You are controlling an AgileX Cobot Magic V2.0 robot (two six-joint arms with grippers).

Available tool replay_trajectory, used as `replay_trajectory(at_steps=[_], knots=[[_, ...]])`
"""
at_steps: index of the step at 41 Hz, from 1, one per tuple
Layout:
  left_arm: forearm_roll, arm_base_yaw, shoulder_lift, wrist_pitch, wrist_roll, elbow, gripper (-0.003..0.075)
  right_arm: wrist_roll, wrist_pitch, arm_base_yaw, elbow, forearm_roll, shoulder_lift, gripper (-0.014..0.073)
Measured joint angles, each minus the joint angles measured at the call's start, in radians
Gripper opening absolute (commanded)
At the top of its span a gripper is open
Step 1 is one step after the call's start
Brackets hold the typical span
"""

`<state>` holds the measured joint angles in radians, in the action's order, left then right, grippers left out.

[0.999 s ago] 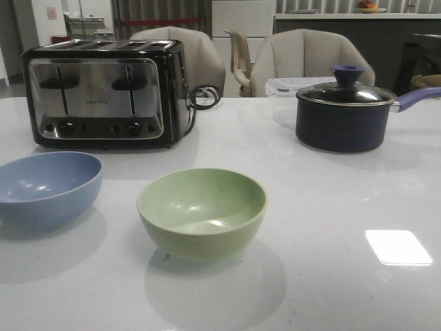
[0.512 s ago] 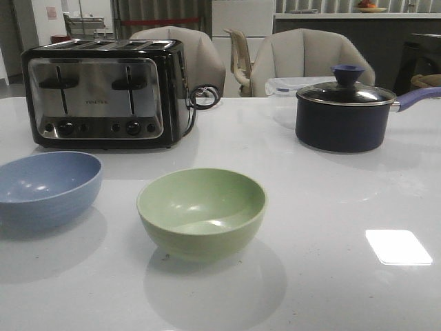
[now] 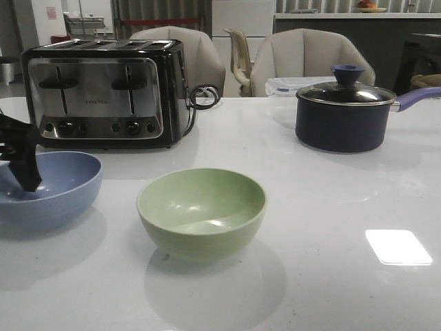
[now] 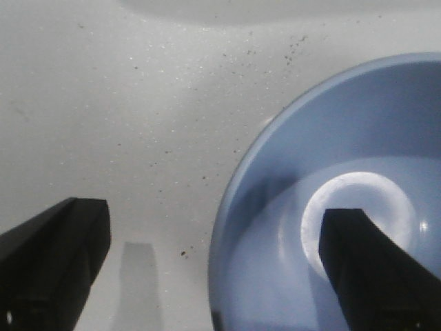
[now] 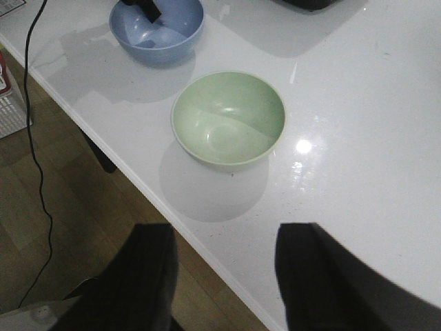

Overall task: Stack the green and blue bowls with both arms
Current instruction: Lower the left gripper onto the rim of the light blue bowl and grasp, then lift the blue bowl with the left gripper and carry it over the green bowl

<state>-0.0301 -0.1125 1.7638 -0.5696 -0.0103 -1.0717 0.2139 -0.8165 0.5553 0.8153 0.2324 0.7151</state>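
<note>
your left gripper is at the far left of the table, over the blue bowl. its jaws stand wide: in the left wrist view one finger sits inside the bowl above its pale base ring, the other finger hangs outside over bare tabletop, so the near rim lies between them. you cannot tell whether either finger touches the bowl.

the green bowl stands upright near the middle of the table, just to the right of the blue one, apart from it. both bowls sit open side up with nothing in them.

your right gripper shows only in its wrist view: two dark fingers well apart, jaws wide, nothing between them, hanging over the table's edge and the floor, well clear of the green bowl. the blue bowl shows beyond it with the left gripper's tip at its rim.

behind the bowls: a toaster at back left, a dark blue lidded saucepan at back right. a thin black cable trails past the table's edge.
</note>
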Motion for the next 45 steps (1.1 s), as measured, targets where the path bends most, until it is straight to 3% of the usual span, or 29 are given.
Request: replay_trajectory(at_steps=[12,23,34,45], knots=[[-0.020,0.000,0.011,-0.002,0.001,-0.007,0.0288,0.000,0.000,0.000,0.000,0.000,0.000,0.0444],[-0.020,0.000,0.011,-0.006,0.001,-0.007,0.0113,0.000,0.000,0.000,0.000,0.000,0.000,0.0444],[-0.031,0.000,-0.022,-0.090,-0.009,-0.035,0.0098,0.000,0.000,0.000,0.000,0.000,0.000,0.0444],[-0.046,-0.009,-0.184,-0.199,-0.071,-0.116,0.0098,0.000,0.000,0.000,0.000,0.000,0.000,0.0444]])
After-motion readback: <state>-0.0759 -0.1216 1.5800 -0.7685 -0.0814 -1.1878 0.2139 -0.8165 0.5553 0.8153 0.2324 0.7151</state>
